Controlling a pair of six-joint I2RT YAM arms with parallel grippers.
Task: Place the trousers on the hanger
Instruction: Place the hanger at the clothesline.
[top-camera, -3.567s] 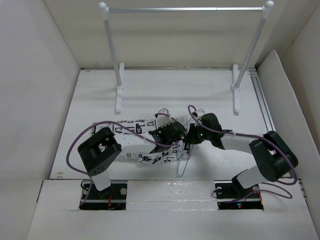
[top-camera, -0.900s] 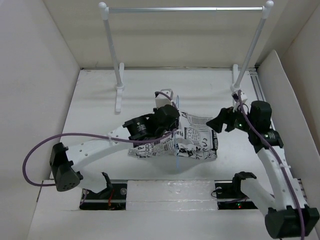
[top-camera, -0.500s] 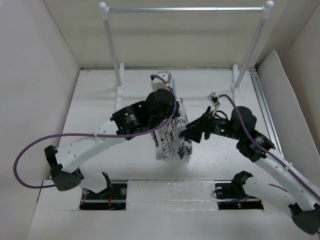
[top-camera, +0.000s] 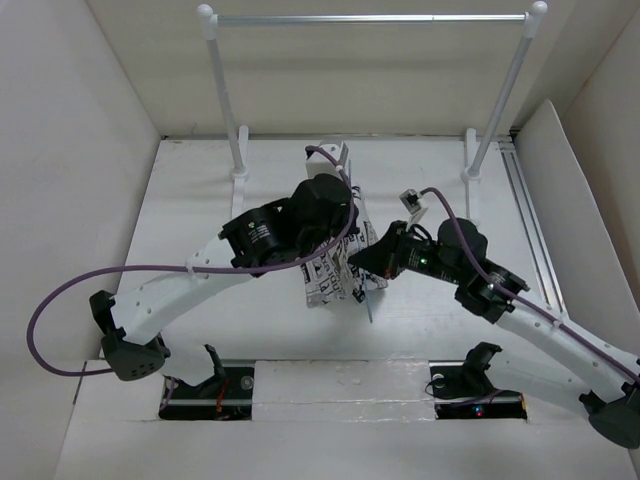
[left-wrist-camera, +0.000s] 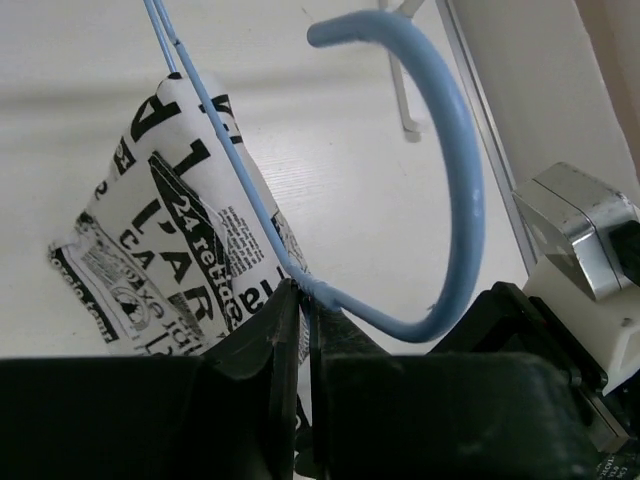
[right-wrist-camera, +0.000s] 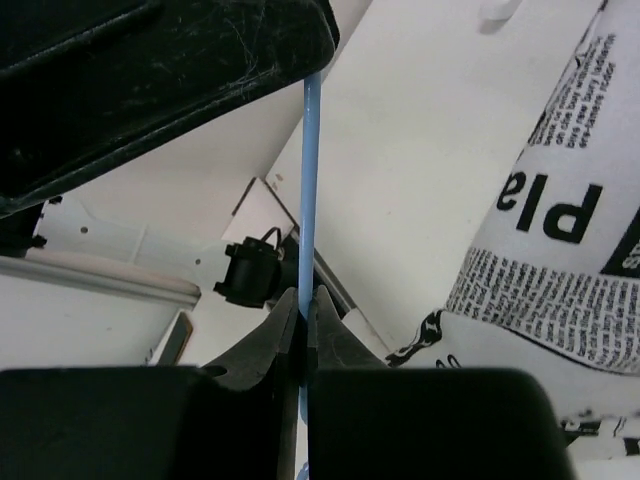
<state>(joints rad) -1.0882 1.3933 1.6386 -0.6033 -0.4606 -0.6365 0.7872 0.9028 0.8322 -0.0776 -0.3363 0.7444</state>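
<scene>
The trousers (top-camera: 325, 282), white with black newspaper print, hang draped over the pale-blue hanger (top-camera: 366, 300) above the table's middle. My left gripper (top-camera: 338, 225) is shut on the hanger at the base of its hook. In the left wrist view the hook (left-wrist-camera: 455, 170) curls up from my left gripper (left-wrist-camera: 303, 292), and the trousers (left-wrist-camera: 170, 250) hang beyond it over the thin wires. My right gripper (top-camera: 364, 264) is shut on a lower wire of the hanger. In the right wrist view that wire (right-wrist-camera: 311, 180) runs straight up from my right gripper (right-wrist-camera: 307, 300), with the trousers (right-wrist-camera: 560, 240) to its right.
A white two-post rack (top-camera: 225, 110) with a metal crossbar (top-camera: 370, 18) stands at the back of the table. White walls (top-camera: 80, 200) close in both sides. The left arm's black body (right-wrist-camera: 150, 70) sits just above the right gripper.
My right gripper has moved slightly left and has shut on the hanger's wire; half a second ago it stood open beside it. The left gripper has kept its hold and risen over the last few seconds.
</scene>
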